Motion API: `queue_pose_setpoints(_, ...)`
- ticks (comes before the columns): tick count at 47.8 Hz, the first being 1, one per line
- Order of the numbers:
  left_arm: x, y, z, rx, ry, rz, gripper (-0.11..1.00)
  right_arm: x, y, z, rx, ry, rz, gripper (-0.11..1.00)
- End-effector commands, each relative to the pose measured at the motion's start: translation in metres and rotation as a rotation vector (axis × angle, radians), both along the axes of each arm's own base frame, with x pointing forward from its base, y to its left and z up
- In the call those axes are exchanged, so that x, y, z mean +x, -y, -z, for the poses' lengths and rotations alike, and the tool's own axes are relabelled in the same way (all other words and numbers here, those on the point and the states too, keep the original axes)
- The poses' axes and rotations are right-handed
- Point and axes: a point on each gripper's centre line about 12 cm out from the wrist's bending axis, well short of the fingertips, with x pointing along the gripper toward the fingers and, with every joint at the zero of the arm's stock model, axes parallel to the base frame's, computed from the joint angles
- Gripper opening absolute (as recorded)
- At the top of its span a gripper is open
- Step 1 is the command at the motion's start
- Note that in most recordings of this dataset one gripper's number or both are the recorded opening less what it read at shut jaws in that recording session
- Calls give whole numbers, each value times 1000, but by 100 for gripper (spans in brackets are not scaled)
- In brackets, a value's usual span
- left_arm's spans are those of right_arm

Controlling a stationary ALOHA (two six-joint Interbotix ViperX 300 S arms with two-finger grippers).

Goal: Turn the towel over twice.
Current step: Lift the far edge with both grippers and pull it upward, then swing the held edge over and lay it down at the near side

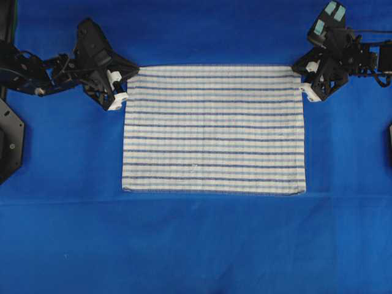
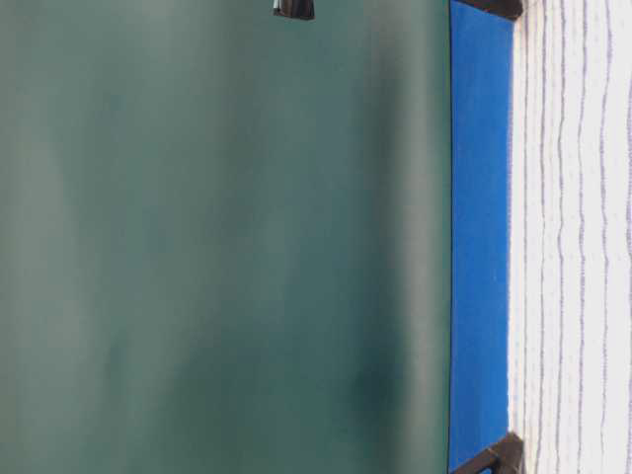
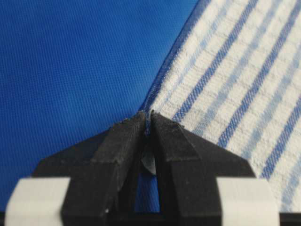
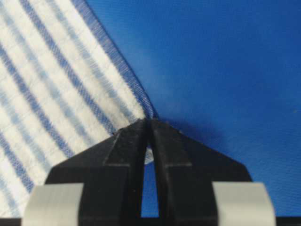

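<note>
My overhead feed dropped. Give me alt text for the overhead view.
The striped towel lies flat on the blue table cover. The left gripper and right gripper are each shut on one of its two far corners.

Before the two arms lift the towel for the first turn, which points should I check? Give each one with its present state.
1. Left gripper shut on the towel at its far left corner: ok, the wrist view shows the fingertips pinching the hem.
2. Right gripper shut on the far right corner: ok, the tips meet at the corner.
3. Towel lies flat and spread on the blue table cover: ok, only small puckers at the two held corners.
4. Both grips sit on the same long edge: ok.
5. How deep the cloth sits between the tips: cannot tell, only the very edge is visible.
</note>
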Motion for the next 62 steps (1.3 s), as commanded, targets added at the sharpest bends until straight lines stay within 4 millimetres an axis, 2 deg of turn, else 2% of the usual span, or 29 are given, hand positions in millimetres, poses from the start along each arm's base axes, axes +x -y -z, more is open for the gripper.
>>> queue_pose_setpoints(1, 4, -3, -20, 29, 39, 3, 5, 2, 4, -15, -30, 43, 10, 6)
queue_pose_setpoints(8, 7, -6, -56, 114, 72, 45, 5, 3, 9, -40, -85, 89, 23, 6)
queue_pose_setpoints(14, 10, -12, -94, 189, 122, 57, 5, 0, 16, -70, -149, 117, 55, 6)
queue_pose_setpoints(20, 9, -17, -135, 256, 167, 57, 5, -4, 22, -103, -217, 147, 87, 6)
queue_pose_setpoints(36, -7, -10, -212, 397, 304, 61, 5, -24, 19, -194, -401, 286, 147, 6)
queue_pose_setpoints(42, -12, -6, -228, 428, 346, 62, 5, -31, 14, -217, -442, 344, 156, 6)
queue_pose_setpoints(51, -15, -5, -235, 443, 367, 60, 5, -36, 8, -239, -479, 401, 155, 6)
queue_pose_setpoints(62, -15, -4, -240, 451, 377, 59, 5, -34, 7, -241, -486, 398, 143, 6)
